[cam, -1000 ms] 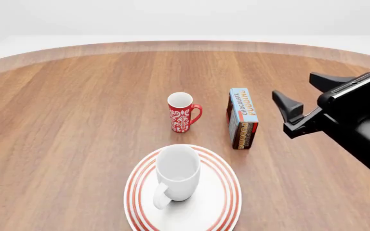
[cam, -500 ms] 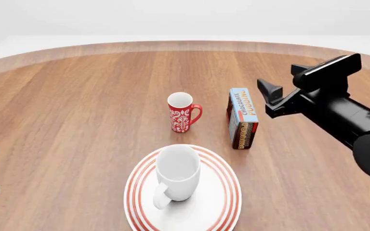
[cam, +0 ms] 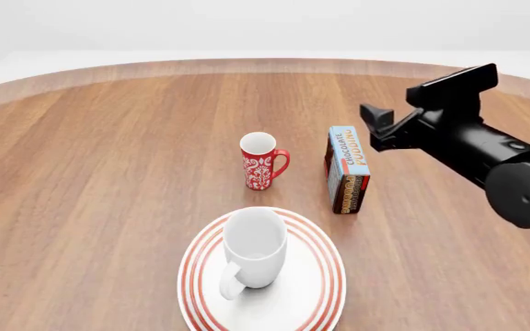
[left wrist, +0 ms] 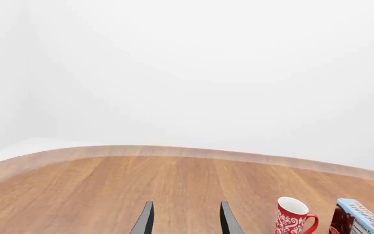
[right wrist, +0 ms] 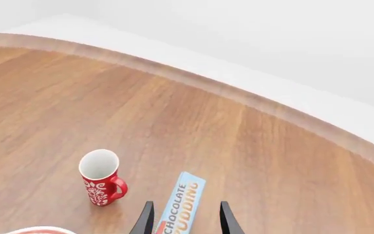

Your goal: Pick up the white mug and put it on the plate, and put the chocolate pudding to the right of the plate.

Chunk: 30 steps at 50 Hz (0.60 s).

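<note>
Right arm [cam: 486, 162] reaches in from the right edge of the front view, stretched forward and left, raised off the counter [cam: 108, 158]. Right gripper [cam: 383, 124] sits above and just right of the far end of the chocolate pudding [cam: 348, 169], not touching it. Jaws apart, nothing between them; in the right wrist view the two fingertips [right wrist: 145, 219] straddle the carton's far half from above, box [right wrist: 177, 204] centred in the gap.

Left arm: only a dark block shows at the lower left edge of the front view, low and well away from everything. Left gripper [left wrist: 185, 219] has its jaws apart and empty, pointed out across bare counter toward the far rim.

White mug [cam: 254, 249] stands upright on the plate [cam: 325, 289], roughly centred, handle toward the camera and slightly left. Plain glossy white, wide mouth.

Plate is round, white with red concentric rings, at the near edge of the counter, partly cut off by the frame.

Pudding carton stands on a long narrow side, light-blue lettered face up, dark brown and red side toward the camera. It lies beyond the plate's right rim, just apart from it, long axis running away from the camera.

Red mug [cam: 261, 162] with white pattern stands upright beyond the plate, left of the carton, handle to the right.
</note>
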Motion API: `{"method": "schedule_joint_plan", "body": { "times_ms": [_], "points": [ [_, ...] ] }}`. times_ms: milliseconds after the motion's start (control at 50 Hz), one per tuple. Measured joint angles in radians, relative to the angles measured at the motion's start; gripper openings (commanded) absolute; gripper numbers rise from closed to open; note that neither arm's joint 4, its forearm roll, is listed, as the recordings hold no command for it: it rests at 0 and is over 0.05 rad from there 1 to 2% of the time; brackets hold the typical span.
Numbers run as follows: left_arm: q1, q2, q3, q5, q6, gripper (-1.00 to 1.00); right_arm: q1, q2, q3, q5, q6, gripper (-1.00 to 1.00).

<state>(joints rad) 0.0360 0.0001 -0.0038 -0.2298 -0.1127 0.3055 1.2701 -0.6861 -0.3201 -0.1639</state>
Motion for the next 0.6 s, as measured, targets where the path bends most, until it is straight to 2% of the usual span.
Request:
{"method": "schedule_joint_plan", "body": {
  "times_ms": [600],
  "points": [
    [0.0,0.0,0.0,-0.001,-0.004,1.0,-0.027,0.042,-0.086,0.094,0.128,1.0]
  ]
}}
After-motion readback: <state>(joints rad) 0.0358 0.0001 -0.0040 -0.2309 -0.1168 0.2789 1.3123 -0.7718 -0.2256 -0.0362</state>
